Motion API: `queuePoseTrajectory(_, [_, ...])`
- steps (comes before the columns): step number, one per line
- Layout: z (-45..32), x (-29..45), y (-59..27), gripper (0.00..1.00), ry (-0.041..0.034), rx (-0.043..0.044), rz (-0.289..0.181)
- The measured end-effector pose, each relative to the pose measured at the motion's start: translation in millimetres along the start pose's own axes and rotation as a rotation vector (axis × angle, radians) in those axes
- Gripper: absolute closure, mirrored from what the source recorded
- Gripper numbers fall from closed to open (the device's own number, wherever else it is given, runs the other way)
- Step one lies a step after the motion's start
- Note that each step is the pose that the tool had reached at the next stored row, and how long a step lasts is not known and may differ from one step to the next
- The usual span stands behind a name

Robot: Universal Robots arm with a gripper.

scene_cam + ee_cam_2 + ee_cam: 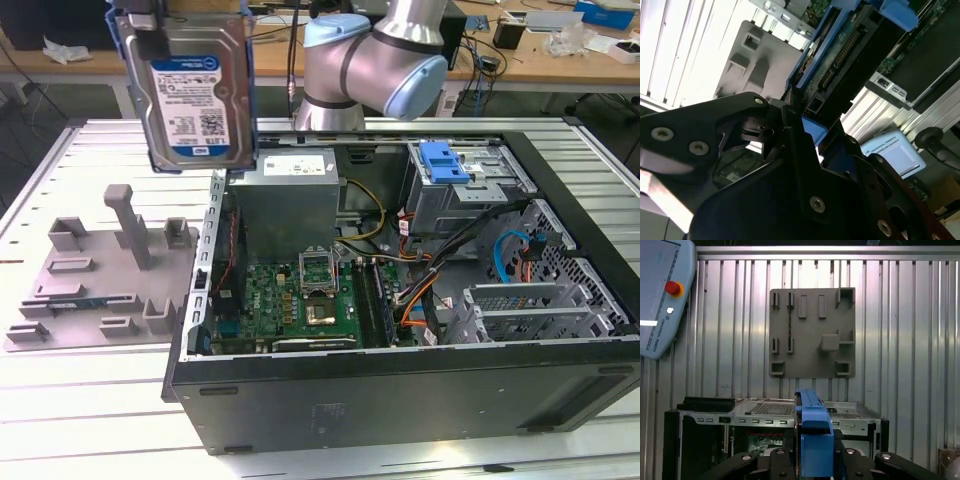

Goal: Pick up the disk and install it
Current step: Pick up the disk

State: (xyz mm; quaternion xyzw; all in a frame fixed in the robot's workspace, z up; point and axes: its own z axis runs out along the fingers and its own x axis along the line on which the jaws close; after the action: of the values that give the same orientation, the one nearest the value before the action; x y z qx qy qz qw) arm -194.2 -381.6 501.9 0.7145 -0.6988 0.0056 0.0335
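Silver metal clipped in blue plastic, the disk [195, 95] hangs upright in the air near the open computer case's [400, 385] corner, the gripper's [799, 112] jaws closed on its frame's edge; likely stiff, weighty and shock-sensitive, best held by that frame.

Blue-framed silver disk [195, 95], upright, aloft

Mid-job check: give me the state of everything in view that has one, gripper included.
gripper: shut on the disk's blue carrier.
disk: held upright in the air, label towards the exterior view, not yet in the case.
computer case: lying on its side, open, interior exposed.
blue bracket: seated on top of the drive cage.
grey fixture plate: flat on the table, beside the case.
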Motion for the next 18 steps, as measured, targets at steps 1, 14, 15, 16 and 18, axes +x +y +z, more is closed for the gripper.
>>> queuePoseTrajectory(1, [-0.1, 2.2, -3.8, 0.63, -0.0025, 0.0000, 0.000])
queuePoseTrajectory(14, [-0.6, 39.0, -56.4, 0.63, -0.0152, 0.0003, 0.000])
queuePoseTrajectory(15, [-0.7, 41.5, -59.8, 0.63, -0.0153, 0.0003, -0.001])
queuePoseTrajectory(16, [-0.6, 44.8, -64.1, 0.63, -0.0157, 0.0004, -0.001])
queuePoseTrajectory(18, [-0.7, 49.7, -71.4, 0.63, -0.0162, 0.0004, -0.001])
